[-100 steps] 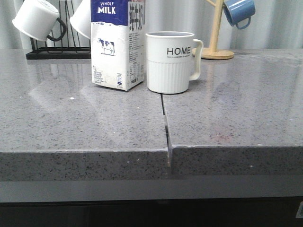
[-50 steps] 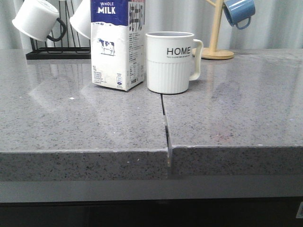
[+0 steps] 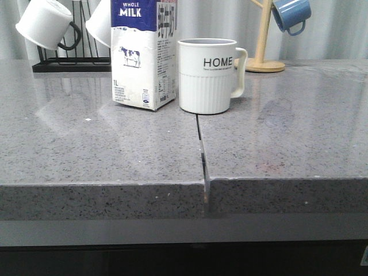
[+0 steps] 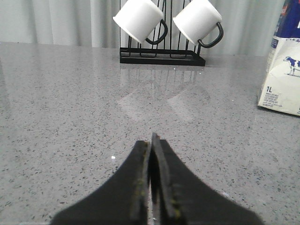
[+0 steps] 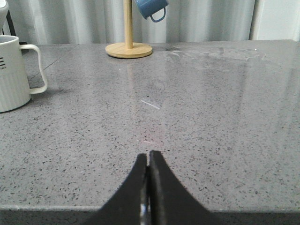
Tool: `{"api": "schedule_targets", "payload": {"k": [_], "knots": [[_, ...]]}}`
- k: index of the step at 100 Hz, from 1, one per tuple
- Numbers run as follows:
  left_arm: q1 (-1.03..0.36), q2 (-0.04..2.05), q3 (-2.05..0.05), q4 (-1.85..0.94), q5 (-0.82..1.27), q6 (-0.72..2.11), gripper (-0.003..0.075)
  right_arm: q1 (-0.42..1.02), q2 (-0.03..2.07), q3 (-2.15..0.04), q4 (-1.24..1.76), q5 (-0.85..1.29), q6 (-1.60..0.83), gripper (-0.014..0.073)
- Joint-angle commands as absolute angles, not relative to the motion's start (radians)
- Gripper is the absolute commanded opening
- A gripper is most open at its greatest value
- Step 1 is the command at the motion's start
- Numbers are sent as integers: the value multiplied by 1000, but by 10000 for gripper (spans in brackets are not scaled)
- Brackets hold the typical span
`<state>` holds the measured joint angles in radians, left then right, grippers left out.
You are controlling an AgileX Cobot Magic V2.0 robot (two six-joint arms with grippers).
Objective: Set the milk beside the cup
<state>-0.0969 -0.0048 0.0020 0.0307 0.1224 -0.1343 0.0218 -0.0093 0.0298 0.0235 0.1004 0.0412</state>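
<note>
The milk point(image 3: 142, 54), a tall white carton with a blue top and a cow picture, stands upright on the grey counter directly left of the cup point(image 3: 207, 76), nearly touching it. The cup is a large white ribbed mug lettered "HOME", handle pointing right. Part of the milk point(image 4: 282, 75) shows in the left wrist view, and part of the cup point(image 5: 14, 72) in the right wrist view. My left gripper point(image 4: 151, 143) is shut and empty, low over the counter well short of the carton. My right gripper point(image 5: 149, 157) is shut and empty near the counter's front edge. Neither gripper appears in the front view.
A black wire rack point(image 3: 69, 60) with two small white mugs point(image 4: 138, 19) stands at the back left. A wooden mug tree point(image 3: 261, 40) with a blue mug point(image 3: 291, 14) stands at the back right. A seam point(image 3: 201, 149) splits the counter from the cup to the front edge.
</note>
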Motion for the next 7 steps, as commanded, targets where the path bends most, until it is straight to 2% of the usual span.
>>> {"api": "schedule_targets", "payload": {"k": [1, 7], "knots": [[-97, -38, 44, 23, 40, -137, -21, 14, -31, 11, 16, 11, 38, -37], [-97, -38, 44, 23, 40, -137, -21, 14, -31, 11, 16, 11, 38, -37]]}}
